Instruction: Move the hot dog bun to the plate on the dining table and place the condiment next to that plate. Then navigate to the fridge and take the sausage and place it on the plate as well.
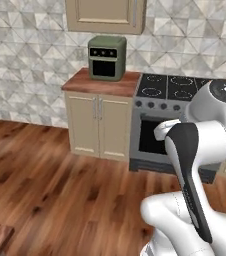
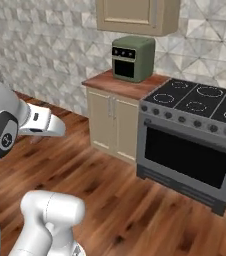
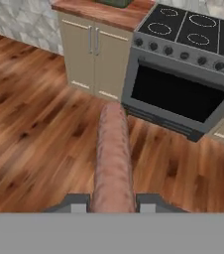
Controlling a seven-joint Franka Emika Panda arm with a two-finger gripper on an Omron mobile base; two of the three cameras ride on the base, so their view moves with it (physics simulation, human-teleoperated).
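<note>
In the hand view a long pinkish-brown sausage [image 3: 112,158] sticks out straight ahead of my gripper [image 3: 113,202], which is shut on its near end. The two dark fingertips [image 3: 77,202] press against its sides. The sausage hangs in the air above the wooden floor, pointing toward the oven. The hot dog bun, the plate, the condiment and the fridge are out of view; a corner of the dining table shows at the bottom left of the left base view. My white arm [image 1: 200,150] rises in the left base view, and its forearm [image 2: 40,122] shows at the left of the right base view.
Ahead stands a grey stove with a black oven door [image 2: 187,155] and several burners [image 1: 167,86]. Left of it is a beige cabinet [image 1: 99,125] with a wooden top carrying a green toaster oven [image 1: 106,57]. Wooden floor [image 1: 55,185] lies open in front.
</note>
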